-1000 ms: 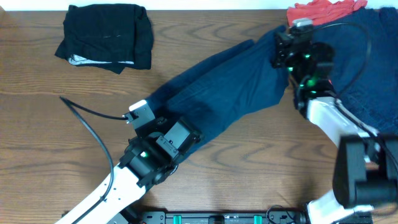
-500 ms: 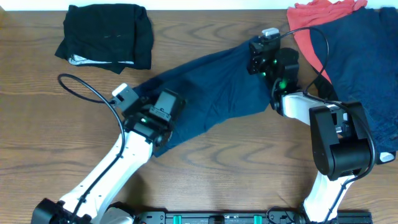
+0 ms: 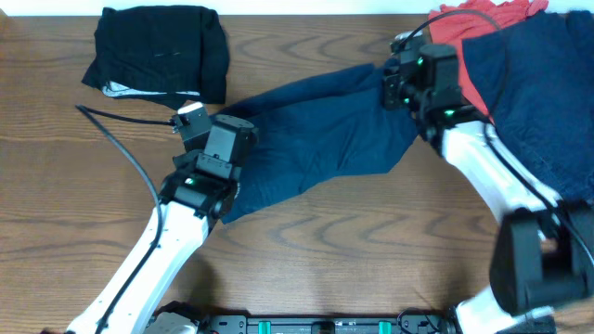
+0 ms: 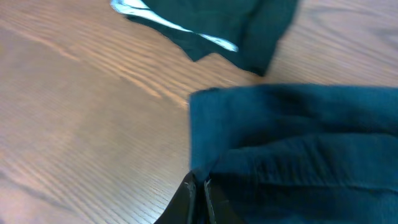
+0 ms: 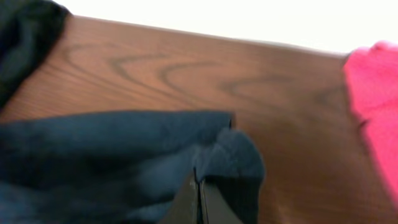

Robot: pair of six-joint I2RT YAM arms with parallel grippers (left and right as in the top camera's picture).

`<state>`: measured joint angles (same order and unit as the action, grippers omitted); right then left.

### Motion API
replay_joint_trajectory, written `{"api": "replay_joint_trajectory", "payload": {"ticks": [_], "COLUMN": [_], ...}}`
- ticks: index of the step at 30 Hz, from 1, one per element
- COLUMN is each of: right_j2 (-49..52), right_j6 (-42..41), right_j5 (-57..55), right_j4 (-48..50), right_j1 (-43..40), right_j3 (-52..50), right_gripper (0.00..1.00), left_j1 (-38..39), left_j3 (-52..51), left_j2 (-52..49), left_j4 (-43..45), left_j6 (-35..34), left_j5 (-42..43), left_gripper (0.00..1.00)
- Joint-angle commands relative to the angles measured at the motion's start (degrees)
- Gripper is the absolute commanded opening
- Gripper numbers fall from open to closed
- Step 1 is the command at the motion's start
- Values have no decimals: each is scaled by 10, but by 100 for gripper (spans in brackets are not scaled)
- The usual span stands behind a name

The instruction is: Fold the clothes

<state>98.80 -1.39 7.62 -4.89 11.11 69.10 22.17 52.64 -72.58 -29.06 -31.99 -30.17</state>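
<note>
Left gripper [image 4: 200, 193]: closed on the navy garment [image 3: 325, 130], whose lower-left end is pinched between the fingers.
Navy garment: lifted long and slantwise over the table [image 3: 56, 204], creased, and held at both ends.
Right gripper [image 5: 198, 186]: clamped on the upper-right end of the navy garment, where the cloth is bunched at the fingertips.
Black garment [image 3: 162, 51]: folded beyond the left end of the navy garment, apart from it.
Coral garment [image 3: 464, 28]: seen just past the right end of the navy garment.
Second navy cloth [image 3: 548, 102]: spread to the right of the navy garment, touching the coral garment.
</note>
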Motion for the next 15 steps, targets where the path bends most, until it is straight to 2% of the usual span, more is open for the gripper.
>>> {"api": "replay_joint_trajectory", "payload": {"ticks": [1,11,15], "right_j2": [-70,-217,-280], "right_j6": [23,17,6], "right_j5": [-16,-15,-16], "right_j4": [-68,-271,-336], "right_j1": [-2,-9,-30], "right_j3": [32,33,33], "right_gripper": [1,1,1], "left_j1": [-3,-2,-2], "left_j3": [27,29,43], "left_j2": [40,208,270], "left_j4": [-22,-135,-195], "left_j6": [40,37,-3], "left_j5": [85,167,186], "left_gripper": [7,6,6]}}
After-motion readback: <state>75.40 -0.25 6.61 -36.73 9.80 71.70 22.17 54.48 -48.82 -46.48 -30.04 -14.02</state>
